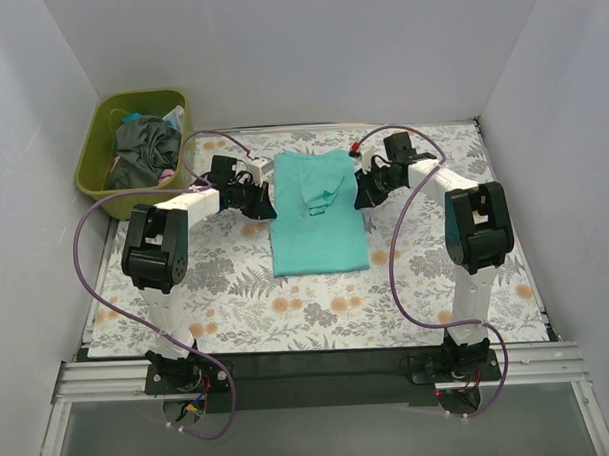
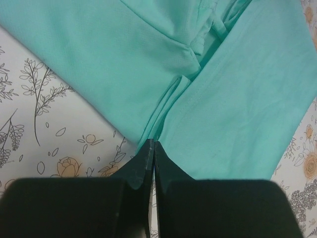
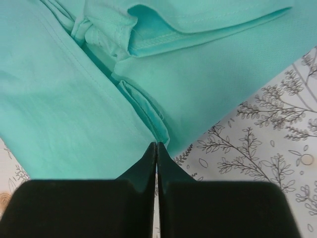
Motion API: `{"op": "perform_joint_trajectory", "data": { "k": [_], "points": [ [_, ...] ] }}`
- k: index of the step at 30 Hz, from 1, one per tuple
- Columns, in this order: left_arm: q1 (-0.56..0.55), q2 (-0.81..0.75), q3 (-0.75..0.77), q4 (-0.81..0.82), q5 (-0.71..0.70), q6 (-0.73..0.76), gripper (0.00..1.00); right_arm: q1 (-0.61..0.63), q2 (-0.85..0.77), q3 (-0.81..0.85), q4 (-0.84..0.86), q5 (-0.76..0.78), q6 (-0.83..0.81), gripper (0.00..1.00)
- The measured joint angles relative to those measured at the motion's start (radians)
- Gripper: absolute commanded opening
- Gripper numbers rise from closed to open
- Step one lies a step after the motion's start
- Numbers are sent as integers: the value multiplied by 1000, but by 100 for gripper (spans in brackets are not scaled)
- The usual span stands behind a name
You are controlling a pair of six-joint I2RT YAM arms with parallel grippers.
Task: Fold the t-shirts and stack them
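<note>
The left pincer (image 2: 153, 145) and right pincer (image 3: 157, 145) are each clamped tight on a pinched side edge of the turquoise shirt (image 1: 320, 232) lying on the worktop (image 1: 287, 309).

Robotics lab test booth, not a home: plain white walls (image 1: 278, 49) box in a table w/ floral cloth (image 1: 317, 308). Robot arms (image 1: 160, 253) bolted to alum. rail (image 1: 549, 365), frame bottom. Staged props: turquoise t-shirt (image 1: 320, 232) centre, olive basket (image 1: 88, 181) upper left.

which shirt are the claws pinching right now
The turquoise-green t-shirt, lying flat on the floral cloth: the left claw and right claw are each shut on a side edge. The dark grey shirts lie bunched in the olive basket, untouched.
</note>
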Motion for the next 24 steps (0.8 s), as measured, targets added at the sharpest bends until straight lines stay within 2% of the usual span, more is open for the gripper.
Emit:
{"op": "perform_joint_trajectory", "data": {
  "k": [9, 13, 14, 17, 24],
  "points": [
    [3, 0, 20, 44, 15, 6, 0, -33, 3, 65, 0, -47, -15, 1],
    [3, 18, 58, 48, 17, 8, 29, -36, 34, 86, 2, -51, -16, 1],
    [3, 26, 69, 48, 19, 9, 33, -36, 43, 86, 2, -51, -16, 1],
    [3, 40, 77, 34, 23, 8, 38, -36, 66, 86, 0, -50, -15, 1],
    [3, 45, 31, -6, 19, 13, 39, -36, 69, 86, 0, -50, -16, 1]
  ]
}}
